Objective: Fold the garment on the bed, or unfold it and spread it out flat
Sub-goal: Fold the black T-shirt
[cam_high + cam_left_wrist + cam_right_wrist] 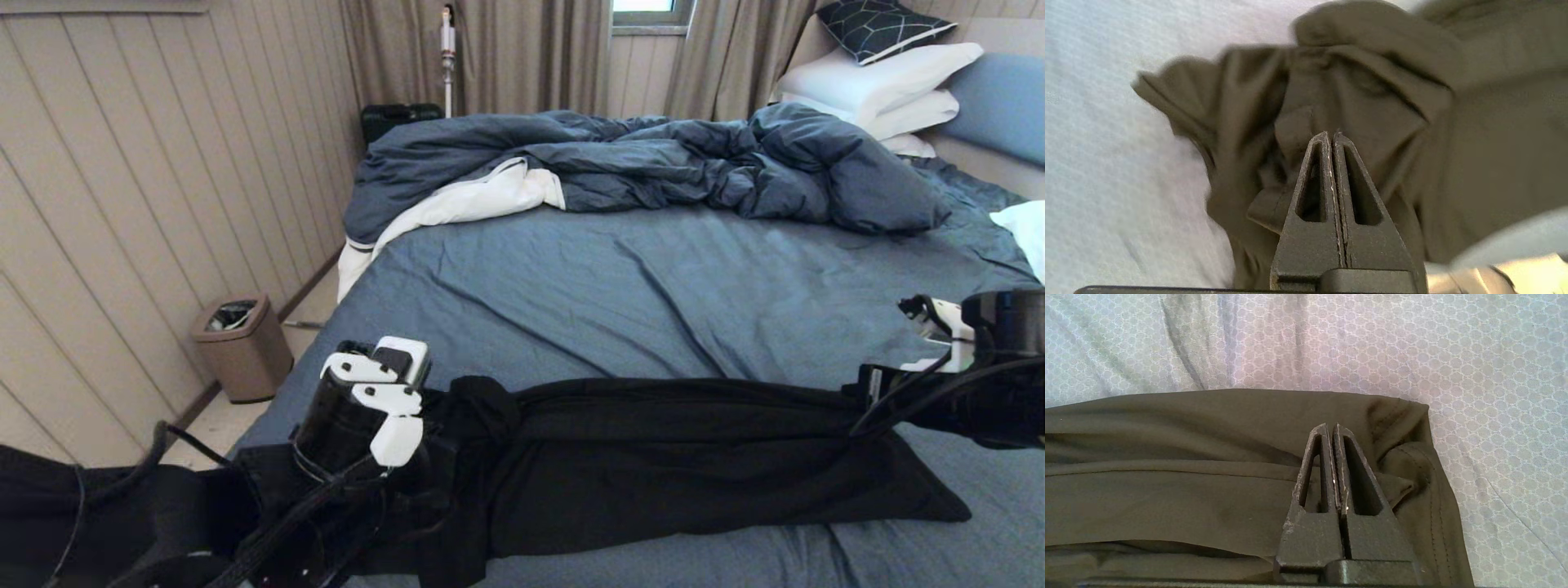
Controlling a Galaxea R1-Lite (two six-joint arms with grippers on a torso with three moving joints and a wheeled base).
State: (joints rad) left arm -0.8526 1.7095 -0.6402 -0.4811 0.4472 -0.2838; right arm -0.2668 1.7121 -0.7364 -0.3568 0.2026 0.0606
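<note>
A long black garment [669,457] lies stretched across the near part of the bed [653,286], folded into a narrow band running from one claw to the other.

The left gripper [1333,136] sits at the garment's left end, fingers pressed flat together with no gap. Bunched, rumpled cloth surrounds its tips and spreads away ahead of them; whether a fold is actually pinched between the fingers cannot be told.

The right gripper [1331,428] sits at the opposite end, also fully closed, its tips resting over smooth layered cloth. The garment's stitched edge lies just beside them, with bare sheet beyond.

Judging from this layout, the step in hand looks like working the bunched left end with the left claw while the right stays still. To do it well, the left claw should get real cloth in its grip, the right hold still, and both keep the band taut but not strained, so the layers stay stacked and the loose left end does not slump.

The garment is thin, plain black on its visible side, with no print showing. It is smooth and flat near the right claw, gathered in soft lumps near the left.
</note>
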